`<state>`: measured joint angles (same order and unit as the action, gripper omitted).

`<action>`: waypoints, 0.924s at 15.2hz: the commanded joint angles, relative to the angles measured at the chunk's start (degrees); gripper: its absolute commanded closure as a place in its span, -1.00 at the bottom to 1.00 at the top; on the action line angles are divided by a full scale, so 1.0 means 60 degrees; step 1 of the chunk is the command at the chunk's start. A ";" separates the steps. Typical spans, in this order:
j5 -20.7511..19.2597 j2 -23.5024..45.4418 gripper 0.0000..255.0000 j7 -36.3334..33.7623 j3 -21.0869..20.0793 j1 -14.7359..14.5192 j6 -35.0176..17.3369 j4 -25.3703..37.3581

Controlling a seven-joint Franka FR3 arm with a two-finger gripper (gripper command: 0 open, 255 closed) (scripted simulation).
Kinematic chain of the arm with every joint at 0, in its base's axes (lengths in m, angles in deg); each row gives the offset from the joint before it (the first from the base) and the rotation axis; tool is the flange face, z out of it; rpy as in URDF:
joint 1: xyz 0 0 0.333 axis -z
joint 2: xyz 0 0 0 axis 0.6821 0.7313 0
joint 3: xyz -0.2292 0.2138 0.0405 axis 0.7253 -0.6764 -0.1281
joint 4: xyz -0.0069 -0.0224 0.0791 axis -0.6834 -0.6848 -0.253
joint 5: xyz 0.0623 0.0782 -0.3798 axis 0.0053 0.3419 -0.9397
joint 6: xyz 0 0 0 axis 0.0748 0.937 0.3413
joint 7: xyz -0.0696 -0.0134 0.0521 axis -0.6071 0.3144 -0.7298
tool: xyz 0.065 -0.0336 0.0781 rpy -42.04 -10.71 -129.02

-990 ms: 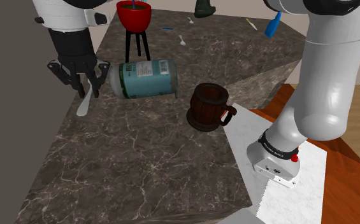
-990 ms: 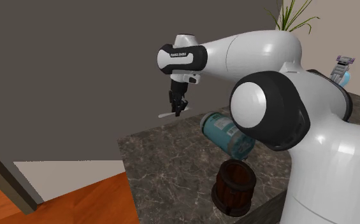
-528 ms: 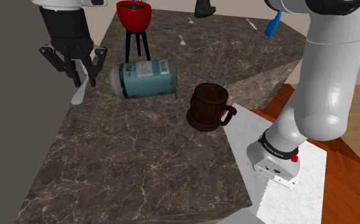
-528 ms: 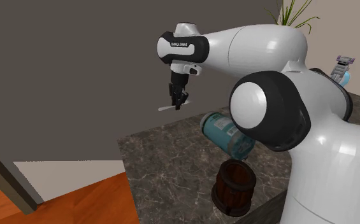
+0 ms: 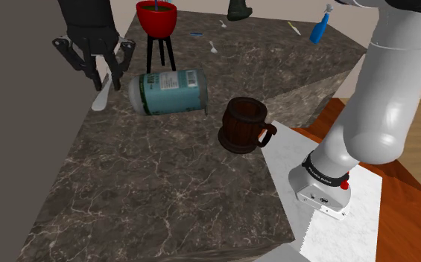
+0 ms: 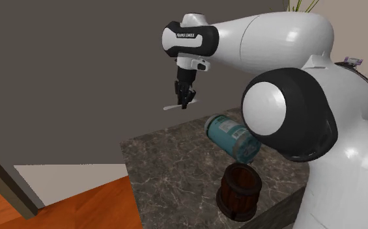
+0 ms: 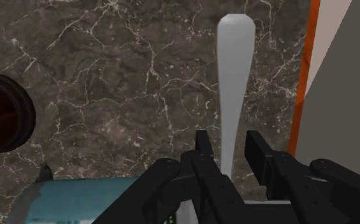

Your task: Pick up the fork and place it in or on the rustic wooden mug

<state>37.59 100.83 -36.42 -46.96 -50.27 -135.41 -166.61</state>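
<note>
My black gripper [image 5: 99,72] hangs high over the counter's edge at the shoulder view's left, shut on a pale grey fork [image 5: 101,95]. The fork [image 7: 234,76] sticks out past the fingertips [image 7: 204,147], clasped near its middle. In the second exterior view the gripper [image 6: 185,99] holds the fork [image 6: 173,107] roughly level, well above the surface. The dark brown wooden mug [image 5: 244,125] stands upright mid-counter, apart from the gripper toward the shoulder view's right; it is also the mug [image 6: 240,188] and the dark rim [image 7: 3,118].
A teal-labelled jar [image 5: 168,91] lies on its side between gripper and mug. A red bowl on a black stand [image 5: 157,21] stands behind it. A blue bottle [image 5: 319,27] and small utensils [image 5: 214,48] lie at the back. The dark marble counter [image 5: 164,193] drops off beside the gripper.
The gripper has risen with the fork held in it and shifted slightly toward the shoulder view's right. Mug and jar have not moved.
</note>
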 commanded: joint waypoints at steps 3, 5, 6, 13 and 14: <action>0.1003 -0.1907 1.00 0.0816 -0.0004 0.0824 -0.0596 -0.2335; 0.1494 -0.2816 1.00 0.1280 0.0097 0.1085 -0.0754 -0.3324; 0.1727 -0.3261 1.00 0.1518 0.0172 0.1182 -0.0804 -0.3787; 0.2932 -0.6158 1.00 0.3082 0.1034 0.1357 -0.0728 -0.6589; 0.3034 -0.6544 1.00 0.3278 0.1183 0.1341 -0.0671 -0.6940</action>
<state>55.17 63.82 -18.11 -40.82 -42.27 -139.99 -206.44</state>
